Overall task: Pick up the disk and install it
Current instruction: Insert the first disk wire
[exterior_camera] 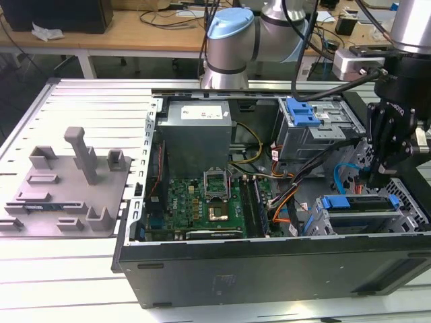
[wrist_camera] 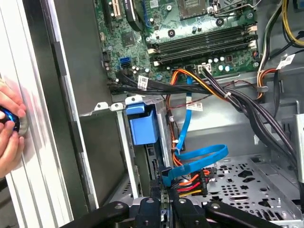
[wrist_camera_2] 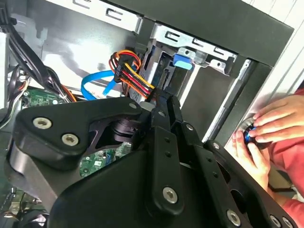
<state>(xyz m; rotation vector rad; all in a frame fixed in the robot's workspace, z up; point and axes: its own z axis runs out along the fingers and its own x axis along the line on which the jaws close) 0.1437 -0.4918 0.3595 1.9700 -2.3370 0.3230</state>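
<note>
On a slotted metal tabletop [exterior_camera: 87, 94], an open computer case [exterior_camera: 269, 269] holds the disk [exterior_camera: 337, 202] in its corner drive cage [exterior_camera: 377, 219]. The gripper [exterior_camera: 378, 178] hangs just above it, jaws almost closed, probably on something thin. Both wrist views catch a person's hands [wrist_camera_2: 268, 128] [wrist_camera: 9, 128] outside the case wall.

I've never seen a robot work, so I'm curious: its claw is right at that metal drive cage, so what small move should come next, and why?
Probably a short, gentle push along the slot. The gripper, almost shut, probably on something thin, is right at the end of the disk, which already stands in the metal bay beside the blue latch. Whether the disk is fully seated I cannot tell.
</note>
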